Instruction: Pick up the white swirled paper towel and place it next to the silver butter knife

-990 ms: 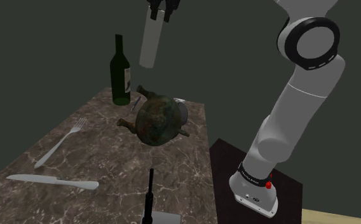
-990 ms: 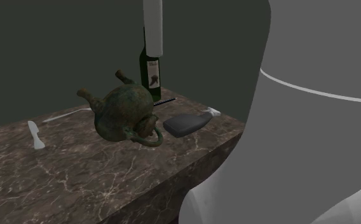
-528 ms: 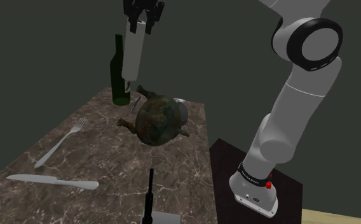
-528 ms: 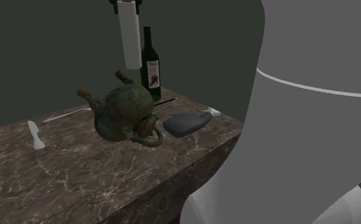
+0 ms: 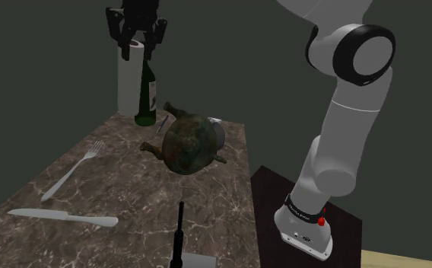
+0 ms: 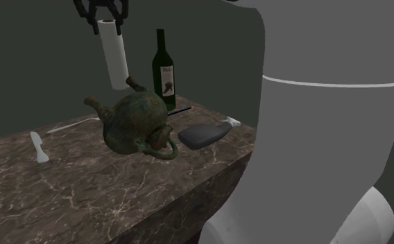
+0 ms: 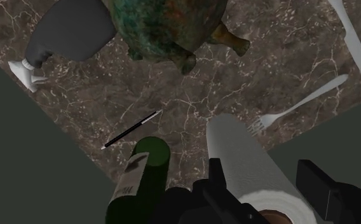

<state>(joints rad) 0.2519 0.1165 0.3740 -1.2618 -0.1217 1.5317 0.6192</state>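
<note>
Robot gripper (image 5: 136, 47) carrying a white paper towel roll (image 5: 129, 85) above a dark veined table (image 5: 123, 198).
The butter knife (image 5: 62, 217) is lying at the shoulder view's lower left; the gripper is clasping the paper towel roll's top, right beside a wine bottle (image 5: 146, 95), which a careless swing could topple.

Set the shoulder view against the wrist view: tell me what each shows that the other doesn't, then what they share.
Shoulder, not wrist: the white arm, its stand and a black rod at that view's bottom edge.
Wrist, not shoulder: the dark grey spray bottle in full; from the shoulder the teapot mostly hides it.
Both: the gripper shut on the towel, held above the table, plus the bottle, teapot, fork and knife.
</note>
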